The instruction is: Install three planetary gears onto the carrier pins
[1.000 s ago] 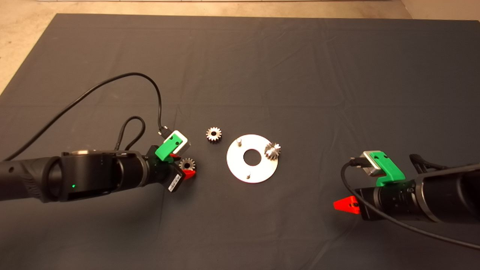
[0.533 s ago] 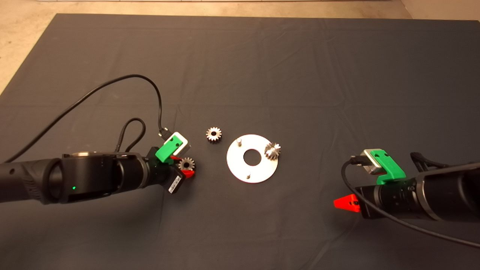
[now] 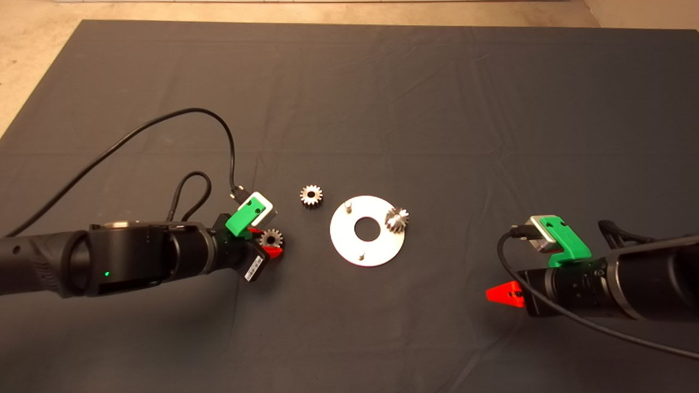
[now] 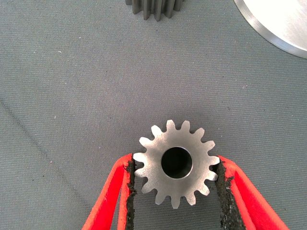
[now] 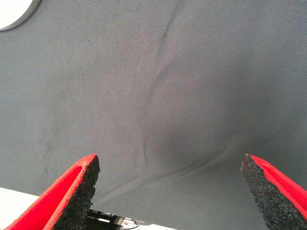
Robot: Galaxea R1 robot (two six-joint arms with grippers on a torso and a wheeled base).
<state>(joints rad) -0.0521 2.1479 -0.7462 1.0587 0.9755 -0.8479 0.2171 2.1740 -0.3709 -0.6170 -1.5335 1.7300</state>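
The flat silver disc lies mid-mat with two bare carrier pins. One planetary gear sits tilted at the disc's right edge, hiding whatever is under it. A second gear lies flat on the mat, left of the disc. A third gear lies flat further left, with my left gripper shut on it, both pads against its teeth. My right gripper hovers open over bare mat, right of the disc.
The dark mat covers the table, with pale floor beyond its far and left edges. A black cable loops from the left wrist camera across the mat. In the left wrist view the disc's rim and the loose gear lie just ahead.
The left gripper's fingers have drawn in against the gear's teeth. The right arm has stayed in place.
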